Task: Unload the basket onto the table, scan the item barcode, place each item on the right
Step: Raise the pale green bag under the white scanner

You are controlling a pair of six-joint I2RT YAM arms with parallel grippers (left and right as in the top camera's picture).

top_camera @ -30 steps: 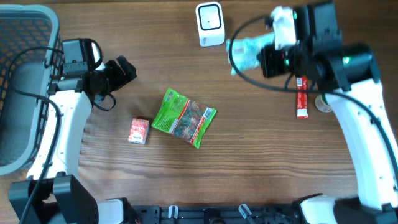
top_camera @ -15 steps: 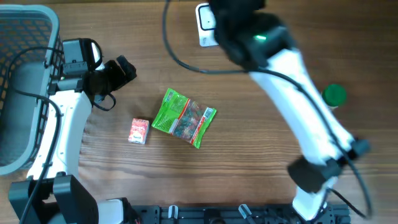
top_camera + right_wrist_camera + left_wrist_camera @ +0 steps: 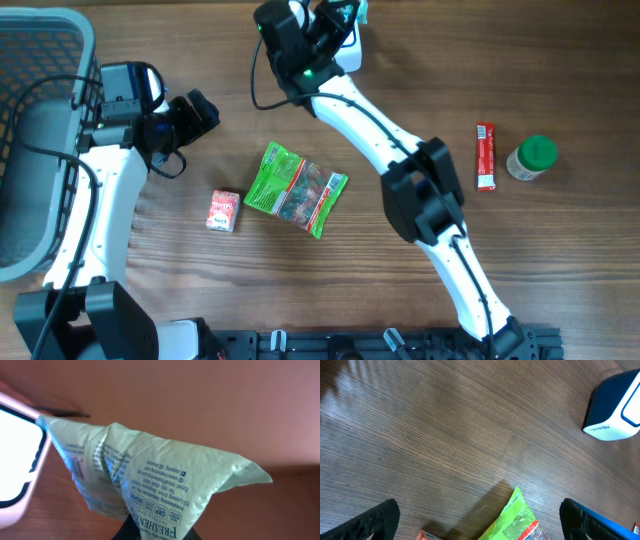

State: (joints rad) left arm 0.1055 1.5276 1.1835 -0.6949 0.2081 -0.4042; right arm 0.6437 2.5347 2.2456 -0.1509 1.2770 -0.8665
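Observation:
My right gripper (image 3: 335,14) is at the table's far edge, shut on a pale green packet (image 3: 150,480) with blue print. The packet hangs crumpled just right of the white barcode scanner (image 3: 15,460). From overhead the arm covers most of the scanner (image 3: 348,58), and only a corner of the packet (image 3: 362,8) shows. In the right wrist view the dark fingers (image 3: 134,530) pinch the packet's lower edge. My left gripper (image 3: 195,115) stands open over bare wood at the left, holding nothing. In its wrist view the left gripper (image 3: 480,525) looks toward the scanner (image 3: 615,410).
A green snack bag (image 3: 296,189) and a small red and white carton (image 3: 224,210) lie mid-table. A red bar (image 3: 485,155) and a green-lidded jar (image 3: 530,158) sit at the right. A grey wire basket (image 3: 40,60) stands at the left edge.
The right arm has swung from the right side across to the far centre, carrying the packet up to the scanner. The left arm has not moved.

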